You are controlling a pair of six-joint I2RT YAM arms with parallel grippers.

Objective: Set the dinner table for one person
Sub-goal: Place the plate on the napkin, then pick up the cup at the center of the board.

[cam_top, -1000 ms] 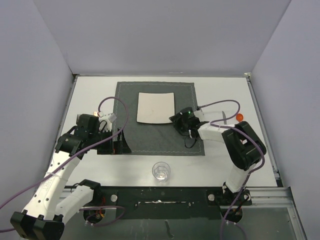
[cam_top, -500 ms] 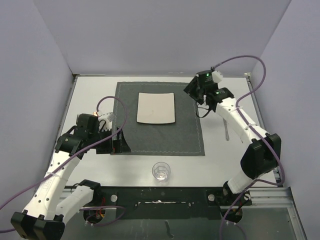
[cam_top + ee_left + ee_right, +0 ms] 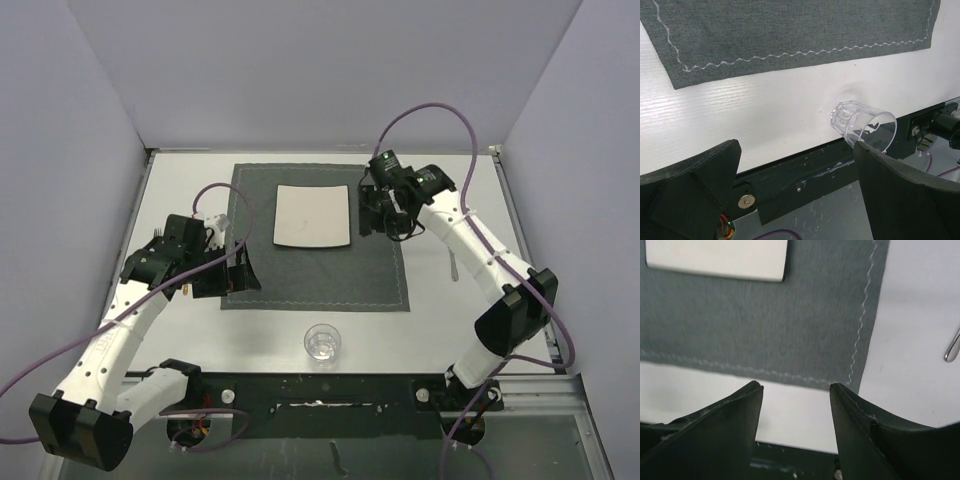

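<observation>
The left gripper [image 3: 796, 150] is hanging wide open and empty over the left edge of the placemat [image 3: 320, 275], while the right gripper [image 3: 796, 386] is hovering beside the plate [image 3: 312, 216], jaws apart, gripping nothing. The table [image 3: 185, 185] is lying beneath them, carrying a glass [image 3: 322, 342] near its front edge.

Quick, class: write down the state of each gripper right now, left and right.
Left gripper: open wide, holding nothing.
Right gripper: open, nothing between its fingers.
</observation>
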